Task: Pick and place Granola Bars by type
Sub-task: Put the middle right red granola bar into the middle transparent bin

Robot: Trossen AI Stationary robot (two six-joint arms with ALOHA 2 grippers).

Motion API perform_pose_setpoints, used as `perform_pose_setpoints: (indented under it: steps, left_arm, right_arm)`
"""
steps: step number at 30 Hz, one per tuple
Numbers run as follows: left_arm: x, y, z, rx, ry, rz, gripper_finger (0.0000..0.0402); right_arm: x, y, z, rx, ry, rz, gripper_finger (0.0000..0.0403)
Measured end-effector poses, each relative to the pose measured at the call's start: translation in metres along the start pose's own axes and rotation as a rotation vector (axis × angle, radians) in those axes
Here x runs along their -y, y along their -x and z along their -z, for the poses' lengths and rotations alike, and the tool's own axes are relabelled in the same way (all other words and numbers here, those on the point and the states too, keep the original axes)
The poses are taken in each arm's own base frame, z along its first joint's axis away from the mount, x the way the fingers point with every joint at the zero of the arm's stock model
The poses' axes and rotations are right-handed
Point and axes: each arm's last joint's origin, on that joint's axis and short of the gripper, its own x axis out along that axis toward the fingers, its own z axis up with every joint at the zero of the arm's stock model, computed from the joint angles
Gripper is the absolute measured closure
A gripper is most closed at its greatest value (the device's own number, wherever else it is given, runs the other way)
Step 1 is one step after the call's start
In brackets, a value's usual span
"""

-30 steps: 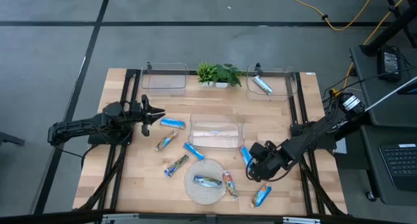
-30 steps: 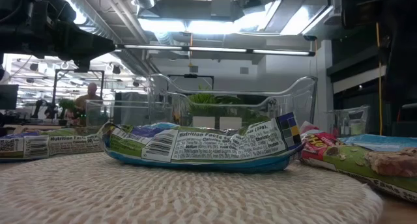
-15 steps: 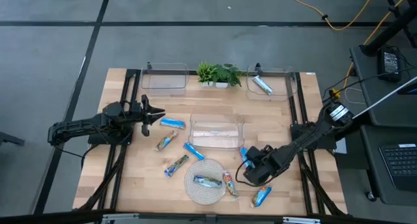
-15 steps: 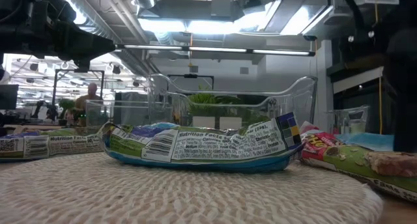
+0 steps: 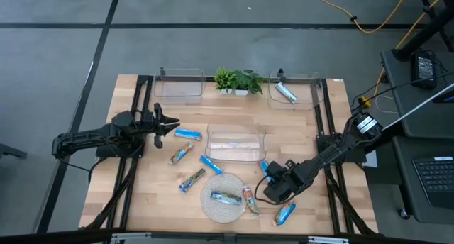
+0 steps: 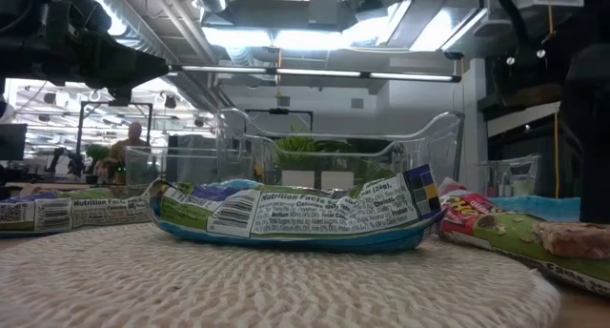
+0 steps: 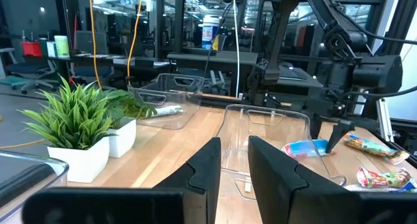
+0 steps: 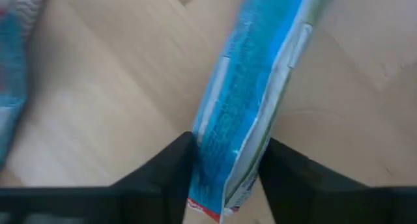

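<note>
A: As seen from the high view, where did the right gripper (image 5: 267,174) sit?
B: Low over the desk (image 5: 135,194), just right of the woven mat (image 5: 213,205), on a bright blue bar (image 5: 265,168) near the middle bin (image 5: 235,145). The left gripper (image 5: 170,125) hung over the desk's left side, beside another blue bar (image 5: 188,135).
A: Other bars?
B: One on the mat, one at its right edge, three on the wood left of it, one (image 5: 284,214) near the front right, one (image 5: 286,93) in the back right bin (image 5: 312,95). The back left bin (image 5: 179,83) and a potted plant (image 5: 237,80) stood along the back edge.
A: Low view?
B: A green-and-blue bar (image 6: 291,214) lay on the mat, print side out, with a red-printed one (image 6: 519,233) at right. Both grippers showed dark, at the upper left and the right edge.
A: Left wrist view?
B: The left fingers (image 7: 202,168) stood close together with a narrow gap, nothing between them. The plant, the bins and the right arm lay beyond.
A: Right wrist view?
B: The right jaws flanked the blue bar (image 8: 251,97), one finger (image 8: 171,164) at each side of its lower end; closing on it, the bar lying against the wood.
</note>
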Motion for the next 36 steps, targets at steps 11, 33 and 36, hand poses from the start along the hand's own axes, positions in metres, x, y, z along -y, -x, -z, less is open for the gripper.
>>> perform_pose_setpoints:
  steps: [11, 33, 36]
  left_arm:
    - [0.0, 0.0, 0.0, 0.0, 0.0, 0.0, 0.0329]
    - [0.0, 0.0, 0.0, 0.001, 0.0, 0.0, 0.0329]
    - [0.0, 0.0, 0.0, 0.0, 0.0, 0.0, 0.0329]
  right_arm:
    - [-0.028, 0.031, -0.005, -0.009, 0.132, -0.078, 0.0373]
    - [-0.063, 0.141, 0.001, 0.079, 0.288, -0.058, 0.0364]
    - [-0.066, 0.148, -0.01, 0.093, 0.349, -0.081, 0.0367]
